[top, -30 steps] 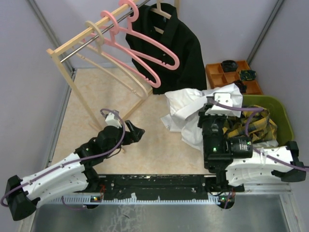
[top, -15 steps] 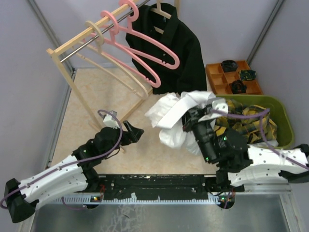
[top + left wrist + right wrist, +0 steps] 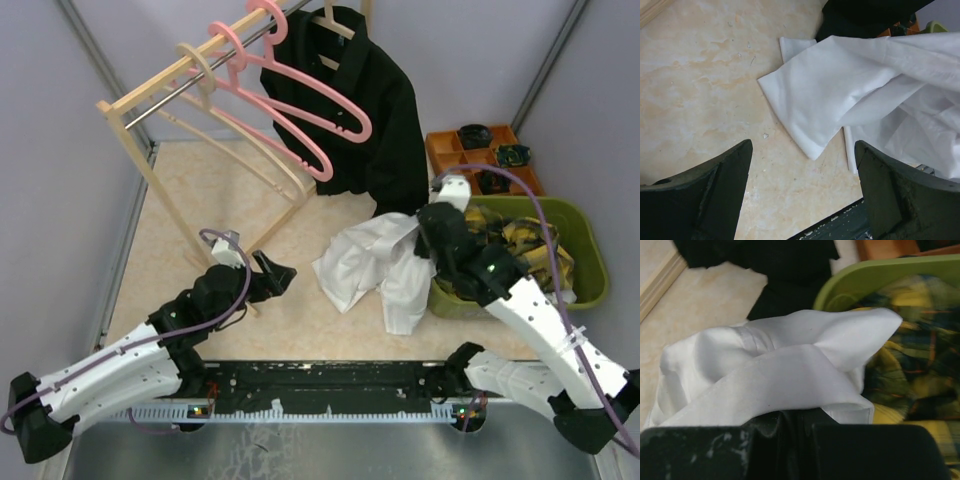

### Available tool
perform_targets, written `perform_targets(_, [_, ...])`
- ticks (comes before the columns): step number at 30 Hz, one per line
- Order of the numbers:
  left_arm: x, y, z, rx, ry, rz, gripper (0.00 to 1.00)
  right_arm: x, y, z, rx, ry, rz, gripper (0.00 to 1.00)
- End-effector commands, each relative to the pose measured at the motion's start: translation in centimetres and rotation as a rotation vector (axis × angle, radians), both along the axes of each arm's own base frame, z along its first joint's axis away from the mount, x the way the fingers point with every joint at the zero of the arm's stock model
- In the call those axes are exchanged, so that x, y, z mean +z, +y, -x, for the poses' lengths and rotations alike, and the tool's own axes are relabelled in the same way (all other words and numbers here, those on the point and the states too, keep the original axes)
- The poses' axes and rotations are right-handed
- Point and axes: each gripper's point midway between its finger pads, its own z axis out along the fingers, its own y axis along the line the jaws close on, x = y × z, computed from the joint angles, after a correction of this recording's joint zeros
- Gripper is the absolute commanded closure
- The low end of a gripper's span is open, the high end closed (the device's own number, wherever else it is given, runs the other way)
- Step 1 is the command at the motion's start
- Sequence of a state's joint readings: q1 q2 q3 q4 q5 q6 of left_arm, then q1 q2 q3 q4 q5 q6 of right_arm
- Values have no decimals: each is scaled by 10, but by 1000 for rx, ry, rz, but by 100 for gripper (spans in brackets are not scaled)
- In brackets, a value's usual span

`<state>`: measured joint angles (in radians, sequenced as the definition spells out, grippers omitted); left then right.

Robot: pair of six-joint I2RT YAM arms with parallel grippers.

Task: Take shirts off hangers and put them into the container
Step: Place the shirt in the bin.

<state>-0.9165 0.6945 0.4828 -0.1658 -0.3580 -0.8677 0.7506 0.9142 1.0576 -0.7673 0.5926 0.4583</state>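
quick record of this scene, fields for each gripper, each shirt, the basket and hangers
left gripper: open, empty, over the table
right gripper: shut on white shirt
white shirt: mostly on the table, left of the basket
plaid shirt: in basket
black shirt: hanging on rack
pink hangers: bare, on rack

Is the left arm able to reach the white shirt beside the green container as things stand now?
Probably yes. The left claw is open and faces the white shirt, with only bare table between them. The right claw grips the shirt's other end, near the container.
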Motion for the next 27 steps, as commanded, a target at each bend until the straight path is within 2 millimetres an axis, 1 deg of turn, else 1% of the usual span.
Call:
perform_targets(1, [0,6,0,17,-16,-7,12,69,-47,1,-121,-60,-101,100])
perform_targets(2, [1,7,0,19,-19,-6,12,81,-61,-1,-163,-72,-82,100])
perform_targets(3, [1,8,0,22,-20,-8,12,102,-79,1,-213,-98,-69,100])
perform_targets(6, [1,10,0,27,-21,-12,12,125,-133,11,-396,-112,23,100])
perform_targets(7, [0,12,1,32,-20,-16,12,130,-148,16,-447,-111,52,100])
perform_targets(8, [0,13,1,32,-21,-17,12,129,-159,20,-475,-98,78,100])
perform_targets(10, [-2,16,2,38,-22,-21,12,117,-174,21,-502,-43,85,100])
perform_targets(11, [-3,17,2,41,-23,-19,12,107,-178,18,-500,-14,57,100])
perform_targets(12, [-4,17,2,42,-24,-18,12,93,-191,17,-534,18,28,100])
perform_targets(14, [-4,18,3,43,-28,-15,12,63,-209,13,-583,70,-57,100])
perform_targets(17, [-4,21,3,48,-34,-22,12,18,-236,13,-728,113,-173,100])
perform_targets(18, [-6,22,3,53,-32,-24,12,6,-243,11,-782,113,-211,100])
perform_targets(20, [-7,22,2,51,-40,-19,12,-24,-251,0,-826,113,-256,100])
perform_targets(21, [-7,20,2,45,-45,-18,12,-43,-257,-2,-874,122,-265,100])
perform_targets(22, [-6,18,1,40,-49,-15,12,-67,-257,-2,-893,165,-282,100])
perform_targets(23, [-5,17,1,34,-50,-15,12,-88,-256,-1,-899,218,-289,100])
perform_targets(26, [-3,13,0,20,-51,-33,11,-135,-256,-1,-922,274,-304,100])
perform_targets(27, [-4,12,-1,21,-47,-41,11,-155,-255,6,-938,323,-299,97])
